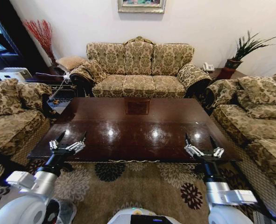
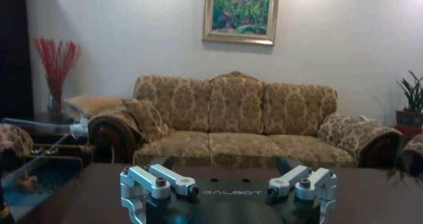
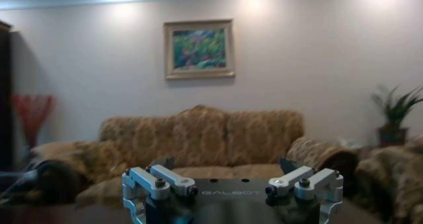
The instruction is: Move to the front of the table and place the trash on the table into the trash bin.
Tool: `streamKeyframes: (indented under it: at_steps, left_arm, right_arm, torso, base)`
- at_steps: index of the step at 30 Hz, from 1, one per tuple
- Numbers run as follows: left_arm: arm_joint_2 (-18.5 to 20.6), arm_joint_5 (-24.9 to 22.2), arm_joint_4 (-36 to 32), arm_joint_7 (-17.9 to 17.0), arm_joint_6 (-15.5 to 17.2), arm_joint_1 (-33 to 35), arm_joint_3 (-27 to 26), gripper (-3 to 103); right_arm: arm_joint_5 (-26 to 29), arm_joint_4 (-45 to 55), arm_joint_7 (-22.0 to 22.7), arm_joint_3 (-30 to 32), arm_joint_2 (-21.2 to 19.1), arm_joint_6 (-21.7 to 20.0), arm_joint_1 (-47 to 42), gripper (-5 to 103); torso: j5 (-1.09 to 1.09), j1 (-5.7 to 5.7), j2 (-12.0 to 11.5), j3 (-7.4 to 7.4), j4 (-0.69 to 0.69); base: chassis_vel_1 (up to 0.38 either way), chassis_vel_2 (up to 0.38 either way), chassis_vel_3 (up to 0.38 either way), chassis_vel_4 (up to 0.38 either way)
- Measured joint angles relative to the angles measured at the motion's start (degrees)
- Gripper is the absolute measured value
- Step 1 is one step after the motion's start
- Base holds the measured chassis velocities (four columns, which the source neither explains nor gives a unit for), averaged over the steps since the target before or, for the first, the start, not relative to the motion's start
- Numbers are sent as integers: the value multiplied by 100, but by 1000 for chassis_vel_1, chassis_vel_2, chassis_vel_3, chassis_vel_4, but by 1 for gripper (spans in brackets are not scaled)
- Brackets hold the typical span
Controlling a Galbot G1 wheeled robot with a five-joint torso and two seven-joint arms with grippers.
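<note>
Facing the table [image 1: 133, 126] from its near long edge, the robot holds both arms out low in front of it. That dark glossy table stands on a flowered rug [image 1: 128, 186], with a patterned three-seat sofa [image 1: 140, 67] beyond its far edge and matching sofas along its two short ends. A carved square inlay [image 1: 138, 107] sits near the far side of the tabletop, and ceiling lights glint off the wood. The left gripper [image 1: 71, 136] hovers over the table's near left corner with its fingers spread apart. The right gripper [image 1: 199, 140] hovers over the near right corner, fingers likewise apart, nothing between them. A framed painting [image 2: 240, 14] hangs on the wall above the far sofa. A potted plant [image 1: 243, 50] stands beyond the table's far right corner, and red dried stems [image 1: 39, 33] rise beyond its far left corner.
</note>
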Motion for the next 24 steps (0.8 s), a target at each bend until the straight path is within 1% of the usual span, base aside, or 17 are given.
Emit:
streamKeyframes:
  at_steps: [1, 2, 4, 5, 7, 8, 9, 13, 24]
  left_arm:
    - [1, -10, 7, -30, 27, 11, 71, 100]
    - [1, -10, 7, -30, 27, 11, 71, 100]
    - [-33, -44, 17, -93, 65, 14, 197, 100]
    - [-33, -44, 17, -93, 65, 14, 197, 100]
    - [-56, -31, 25, -141, 90, 12, 270, 100]
    - [-60, -9, 28, -153, 93, 10, 289, 103]
    - [-63, 16, 32, -165, 94, 10, 300, 103]
    - [-67, 42, 37, -177, 95, 9, 308, 99]
    - [-70, 45, 46, -178, 93, 6, 305, 99]
  right_arm:
    - [0, -30, -11, -140, -101, 9, -41, 100]
    - [0, -30, -11, -140, -101, 9, -41, 100]
    - [2, -35, -12, -345, -330, 15, -113, 100]
    - [2, -35, -12, -345, -330, 15, -113, 100]
    - [11, 8, 29, -525, -548, -23, -137, 100]
    - [0, 25, 51, -583, -594, -39, -132, 100]
    - [-12, 38, 64, -625, -622, -48, -123, 100]
    - [-22, 46, 77, -649, -640, -54, -116, 100]
    - [-21, 47, 78, -637, -635, -58, -110, 100]
  torso:
    - [0, 0, 0, 0, 0]
    - [0, 0, 0, 0, 0]
    - [0, 0, 0, 0, 0]
    - [0, 0, 0, 0, 0]
    - [-1, 0, 0, 0, 0]
    - [0, 0, 0, 0, 0]
    - [0, 0, 0, 0, 1]
    - [0, 0, 0, 0, 0]
    - [0, 0, 0, 0, 0]
  base:
    - [0, 0, 0, 0]
    - [0, 0, 0, 0]
    - [0, 0, 0, 0]
    - [0, 0, 0, 0]
    - [0, 0, 0, 0]
    - [0, 0, 0, 0]
    - [0, 0, 0, 0]
    - [0, 0, 0, 0]
    - [0, 0, 0, 0]
